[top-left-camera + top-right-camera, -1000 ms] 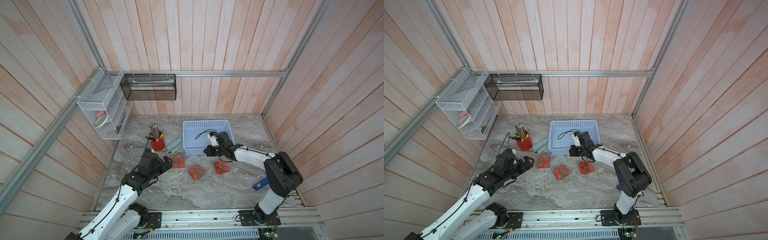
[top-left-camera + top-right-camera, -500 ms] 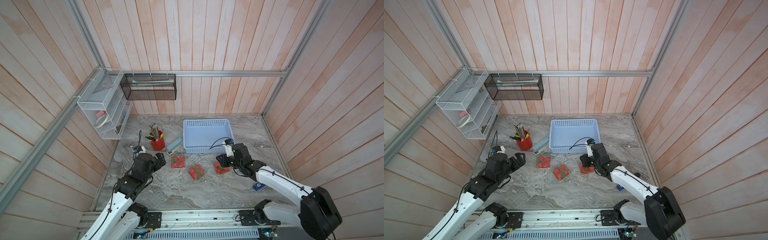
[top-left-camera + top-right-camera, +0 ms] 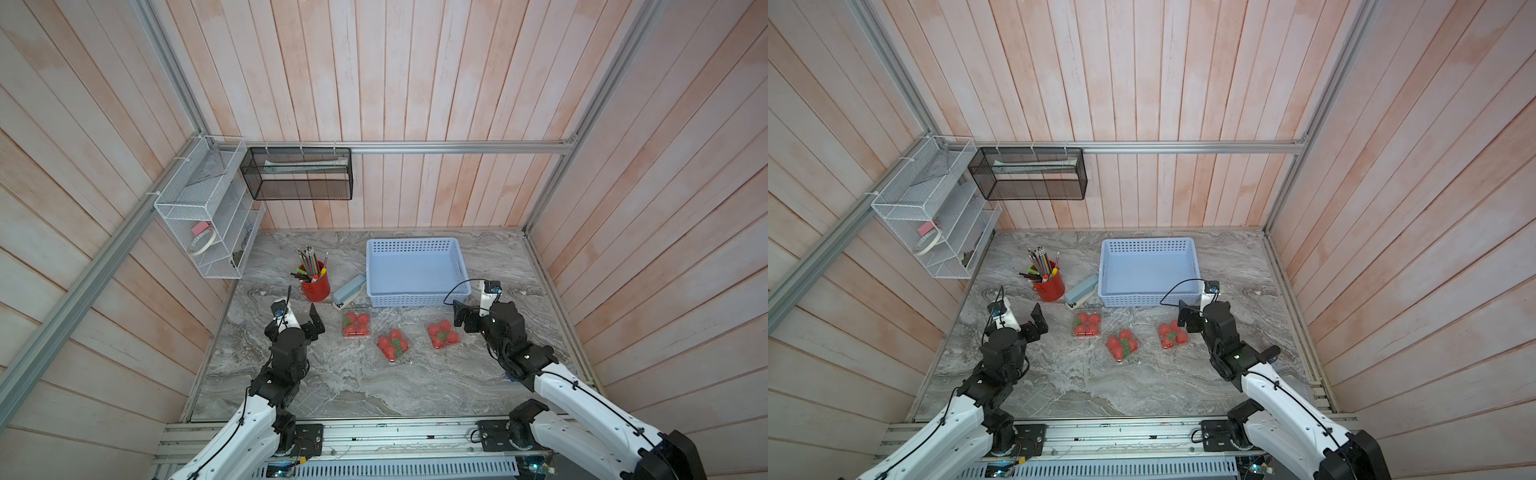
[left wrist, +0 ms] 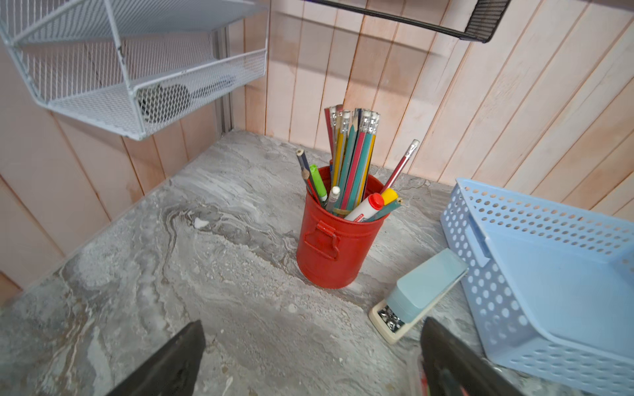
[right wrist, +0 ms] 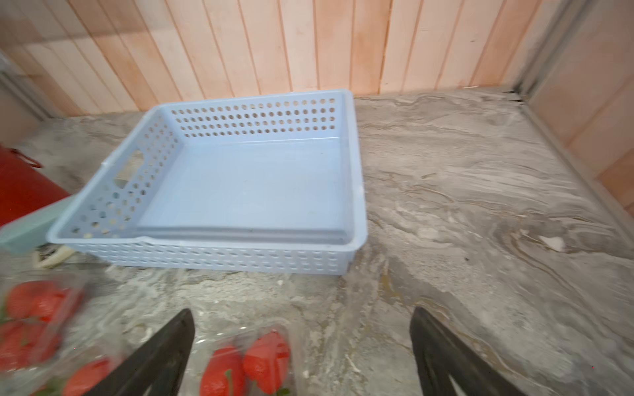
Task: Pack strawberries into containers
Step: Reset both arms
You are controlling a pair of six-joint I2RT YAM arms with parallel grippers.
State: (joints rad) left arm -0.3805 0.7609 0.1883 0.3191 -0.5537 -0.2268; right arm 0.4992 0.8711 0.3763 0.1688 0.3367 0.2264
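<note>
Three clear containers stand in a row on the marble table, each holding several red strawberries: the left container (image 3: 356,325) (image 3: 1087,324), the middle container (image 3: 392,344) (image 3: 1122,345) and the right container (image 3: 444,335) (image 3: 1172,334). My left gripper (image 3: 305,324) (image 4: 310,343) is open and empty, to the left of the left container, facing the pencil cup. My right gripper (image 3: 467,316) (image 5: 302,319) is open and empty just right of the right container. In the right wrist view the strawberries (image 5: 260,356) lie low between the spread fingers, untouched.
An empty light-blue basket (image 3: 415,299) (image 5: 219,253) stands behind the containers. A red pencil cup (image 3: 316,286) (image 4: 329,253) and a pale stapler (image 3: 348,288) (image 4: 422,291) sit left of it. A white wire shelf (image 3: 208,232) and a black mesh basket (image 3: 297,174) hang on the walls.
My right gripper has opened and drawn back from beside the basket to the right of the right container. My left arm has pulled away from the left container, still open.
</note>
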